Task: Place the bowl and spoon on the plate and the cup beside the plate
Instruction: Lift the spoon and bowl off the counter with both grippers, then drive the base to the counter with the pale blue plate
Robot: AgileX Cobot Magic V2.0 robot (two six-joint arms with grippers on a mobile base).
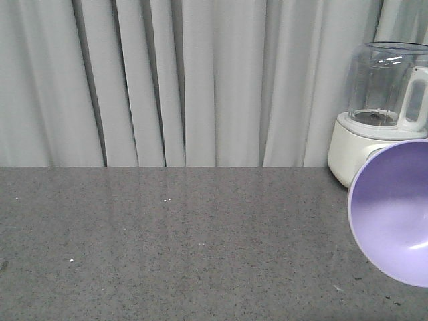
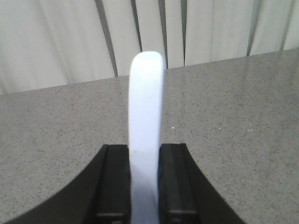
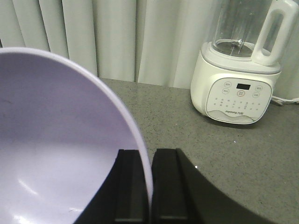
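1. Counter (image 1: 167, 241): grey, finely speckled stone-look surface with a dull sheen and a few pale specks. It ran the full width of the front view and showed under both wrist views.
2. Curtain (image 1: 167, 80): pale grey-white, hanging in vertical folds and closing off the room straight behind the counter's far edge.
3. Blender (image 1: 381, 127): white base with a clear jug and a white handle, standing upright at the back right of the counter against the curtain. The right wrist view showed a small panel of buttons on its front and a blade at the bottom of the jug.
4. Spoon (image 2: 146, 102): pale white-bluish, pinched between the left jaws. The black jaws pressed on its two sides, and its rounded end stood up past their tips, above the counter. The end inside the jaws was hidden.
5. Bowl (image 3: 60, 140): lavender with a thin pale rim. The right jaws pinched its rim, one on the inside of the wall and one on the outside.
6. Bowl, position: at the right edge of the front view, partly cut off and in front of the blender. It was tilted steeply, with its opening facing left and towards the camera. Contact with the counter could not be judged.
7. Bowl, contents: the visible inside was smooth lavender with soft highlights.
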